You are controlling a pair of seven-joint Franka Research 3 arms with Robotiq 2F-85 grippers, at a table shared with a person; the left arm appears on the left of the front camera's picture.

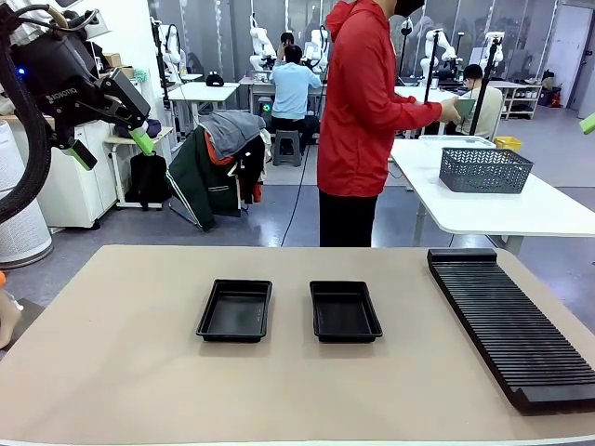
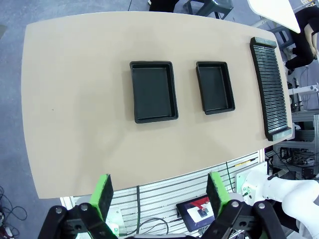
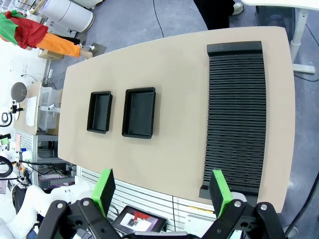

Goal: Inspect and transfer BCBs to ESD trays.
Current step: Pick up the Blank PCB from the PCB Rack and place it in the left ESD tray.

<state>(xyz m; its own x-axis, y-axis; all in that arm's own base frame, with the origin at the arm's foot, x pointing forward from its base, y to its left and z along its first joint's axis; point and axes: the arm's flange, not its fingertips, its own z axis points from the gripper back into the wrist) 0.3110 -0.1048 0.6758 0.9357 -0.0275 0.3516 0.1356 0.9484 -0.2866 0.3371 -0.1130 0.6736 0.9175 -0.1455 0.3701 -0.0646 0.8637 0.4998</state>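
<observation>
While no board lies on table [image 1: 112, 372], parked high, seemingly to leave it free: left gripper [image 1: 112, 149] at upper left of frame, jaws wide, empty; right gripper [image 3: 162, 194] equally wide, empty. At frame centre, side by side, apart, floors bare for loading: left ESD tray [image 1: 235, 310], right ESD tray [image 1: 344, 311]. At lower right: ribbed rack [image 1: 511, 325]. At upper right: person's hand [image 1: 450, 110] with greenish flat piece [image 1: 464, 107], perhaps BCB; too small to tell.

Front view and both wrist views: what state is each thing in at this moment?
left ESD tray: empty, right way up.
right ESD tray: empty, right way up.
slotted rack: lying flat, slots empty.
left tool: open, holding nothing, raised above the table.
right tool: open, holding nothing, raised above the table.
</observation>
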